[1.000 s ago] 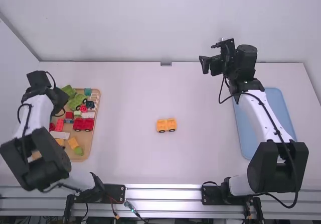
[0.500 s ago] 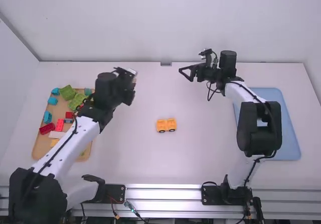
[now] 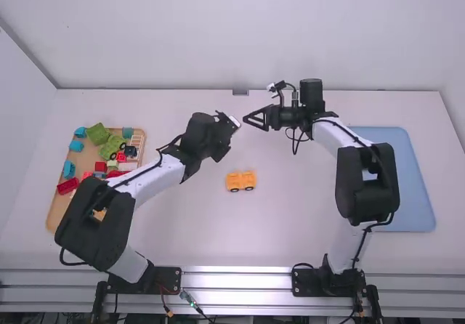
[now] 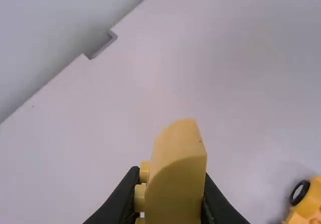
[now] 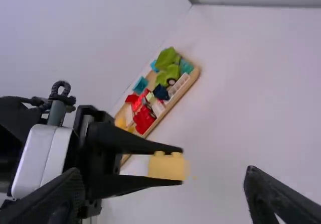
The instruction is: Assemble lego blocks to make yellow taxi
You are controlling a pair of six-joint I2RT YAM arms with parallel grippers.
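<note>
In the left wrist view, the left gripper (image 4: 170,184) is closing firmly on a yellow block (image 4: 176,179) with a sloping face; one finger seems to be bearing on the studded side. The yellow vehicle (image 4: 310,200) is showing a wheel farther off.

In the right wrist view, the right gripper (image 5: 163,176) is holding nothing, its fingers spreading wide with the block between them, touching neither. This is looking like a handover. The taker should be centring on the block, closing across faces the left fingers are leaving free and keeping off the studs; the left should be letting go only once that hold is firm. Closing early could be knocking the two grippers together or twisting the block.

In the high view, both grippers are facing each other over the half of the tabletop (image 3: 305,215) nearer its far edge. The vehicle is standing upright near the middle, well in from every corner. Afterwards, the block will be wanting its studs upward, level and squared before pressing.
</note>
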